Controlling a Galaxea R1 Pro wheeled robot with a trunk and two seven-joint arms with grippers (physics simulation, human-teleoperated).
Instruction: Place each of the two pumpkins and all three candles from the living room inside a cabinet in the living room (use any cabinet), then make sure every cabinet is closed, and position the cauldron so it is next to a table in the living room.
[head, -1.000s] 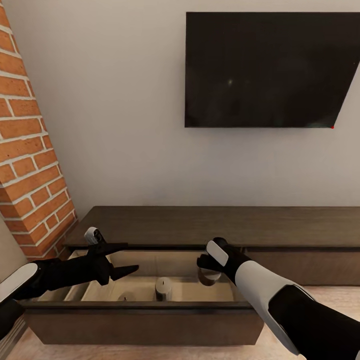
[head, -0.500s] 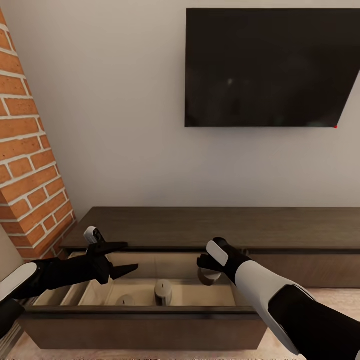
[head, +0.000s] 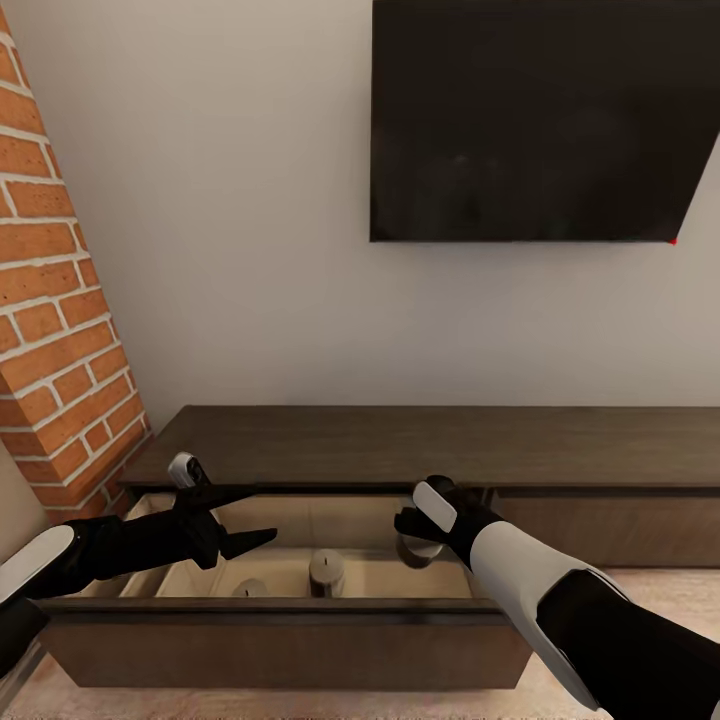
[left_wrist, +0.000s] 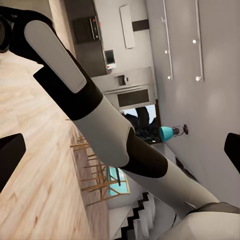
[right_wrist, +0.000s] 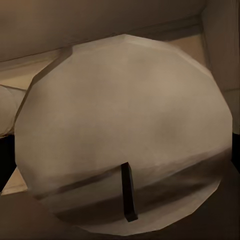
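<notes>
The cabinet (head: 440, 445) runs along the wall under a dark TV (head: 540, 120), with a brick column (head: 55, 300) at its left end. Its left drawer (head: 280, 640) is pulled out, showing a pale interior. Inside, one candle (head: 326, 573) stands upright near the middle of the drawer floor, and the top of another candle (head: 250, 588) peeks over the drawer's front edge, just left of it. The right gripper (head: 418, 540) hangs over the drawer's right part, toward the back wall, clamped on a third candle (head: 420, 548); in the right wrist view that candle (right_wrist: 125, 145) sits close up, its pale round top and dark wick facing the camera. The left gripper (head: 240, 518) hovers over the drawer's left part with its fingers (head: 250, 541) spread apart and nothing between them.
</notes>
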